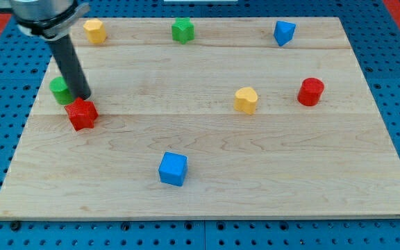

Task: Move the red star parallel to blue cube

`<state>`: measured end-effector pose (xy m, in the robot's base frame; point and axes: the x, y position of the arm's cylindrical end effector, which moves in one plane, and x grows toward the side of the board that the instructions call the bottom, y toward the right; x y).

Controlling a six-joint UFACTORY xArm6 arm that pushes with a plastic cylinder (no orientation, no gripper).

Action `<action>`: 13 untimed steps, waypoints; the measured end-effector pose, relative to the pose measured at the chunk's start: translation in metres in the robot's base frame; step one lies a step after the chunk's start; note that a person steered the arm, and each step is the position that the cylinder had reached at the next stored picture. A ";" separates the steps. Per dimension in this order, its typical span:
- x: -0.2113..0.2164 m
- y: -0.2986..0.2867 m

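My tip [84, 97] is seen at the lower end of the dark rod, set down on the board at the view's left, just above the red star [82, 114] and seemingly touching its upper edge; whether contact is actually made cannot be told for certain. No jaws are carried, so nothing is spread or pinched: the rod is simply a bare pusher, and the star is not held but only stood against. The green block [60, 90], a rounded piece, lies just to the view's left of the rod and is partly hidden by it, so it is likely to be grazed if the rod is swung that way. The placement of the tip on the star's far side is judged to suit a push toward the view's bottom, since the blue cube [173, 169] sits lower on the board and well to the view's right; to be brought level with it, the star has to be driven downward. The task is therefore judged barely begun, the two being well apart. Further out, a yellow block [246, 100] and a red cylinder [310, 92] are placed at mid-board on the right, clear of any likely path, while a second yellow block [94, 30], a green star-like block [182, 30] and a blue angular block [284, 32] are ranged along the top of the wooden board [297, 180].
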<state>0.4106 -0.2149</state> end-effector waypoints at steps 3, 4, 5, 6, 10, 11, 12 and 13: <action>0.002 0.005; -0.002 -0.001; 0.006 -0.004; 0.044 0.005; 0.054 0.080; 0.054 0.081; 0.053 0.081; 0.058 0.068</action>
<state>0.4684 -0.1472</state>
